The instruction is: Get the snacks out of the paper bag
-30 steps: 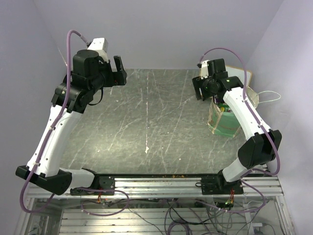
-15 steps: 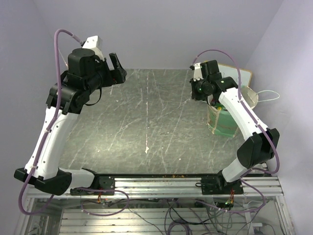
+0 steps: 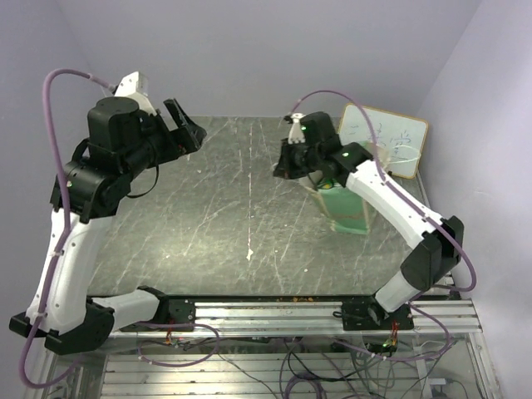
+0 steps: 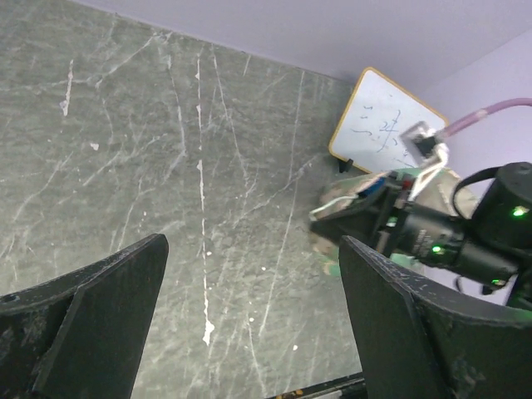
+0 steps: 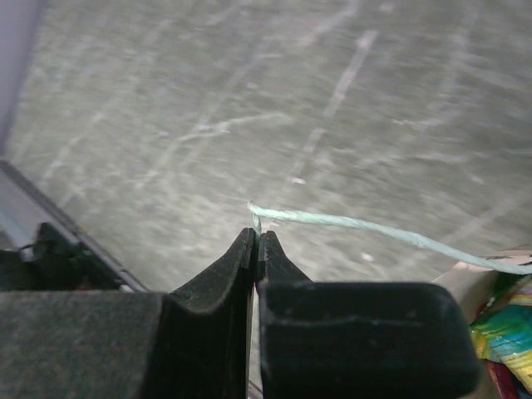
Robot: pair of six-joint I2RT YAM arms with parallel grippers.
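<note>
Right claw (image 5: 256, 238) clamps the string handle (image 5: 349, 222) of the paper bag (image 3: 349, 214) (left claw (image 4: 251, 245) spread apart).

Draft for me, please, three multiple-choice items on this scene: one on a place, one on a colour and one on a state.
1. Where is the whiteboard?
A. at the far right of the table
B. at the near left
C. in the middle

2. What colour is the outside of the paper bag?
A. red
B. mint green
C. black

3. What is the state of the right end effector?
A. wide open
B. shut on the whiteboard's frame
C. shut on the bag's string handle

Answers: 1 A, the top view shows it standing at the far right corner; 2 B, its side shows green below the right arm; 3 C, the right wrist view shows it pinched shut on the thin string.
</note>
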